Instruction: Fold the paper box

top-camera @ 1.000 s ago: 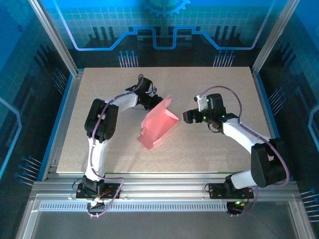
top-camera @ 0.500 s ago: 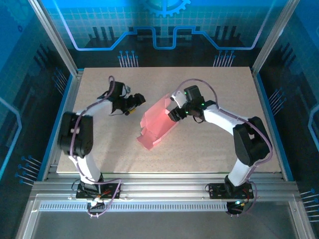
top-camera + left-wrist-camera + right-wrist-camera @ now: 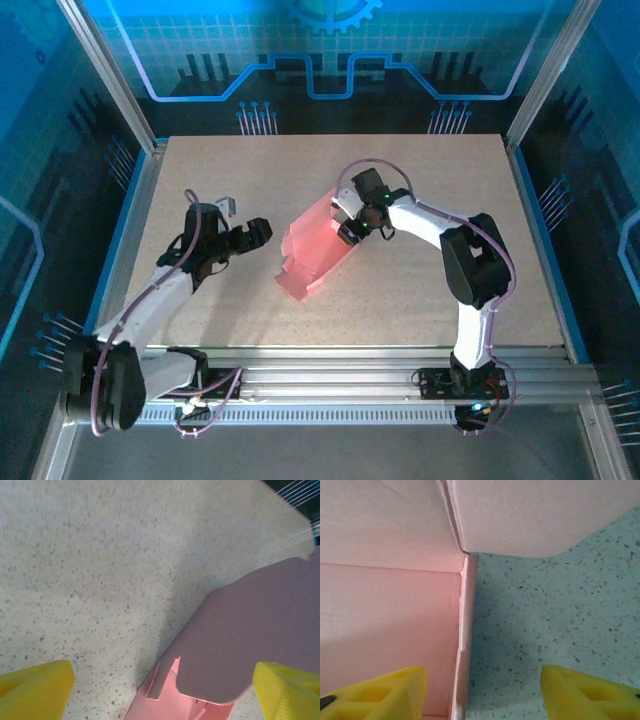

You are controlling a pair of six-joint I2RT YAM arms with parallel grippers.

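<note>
The pink paper box lies half folded at the middle of the table, one large flap standing up at its far end. My left gripper hovers open a short way left of it, touching nothing; in the left wrist view the box lies ahead between the yellow fingertips. My right gripper is at the box's far right edge. In the right wrist view its jaws stand open astride the box's thin side wall, one fingertip over the pink inside and the other over the table.
The speckled beige table has free room on every side of the box. Aluminium rails run along the near edge, with blue walls behind and to both sides.
My left gripper let go of the raised flap, opened and drew back left and nearer. My right gripper moved left onto the box's edge, its jaws narrowing. The box stayed put.
</note>
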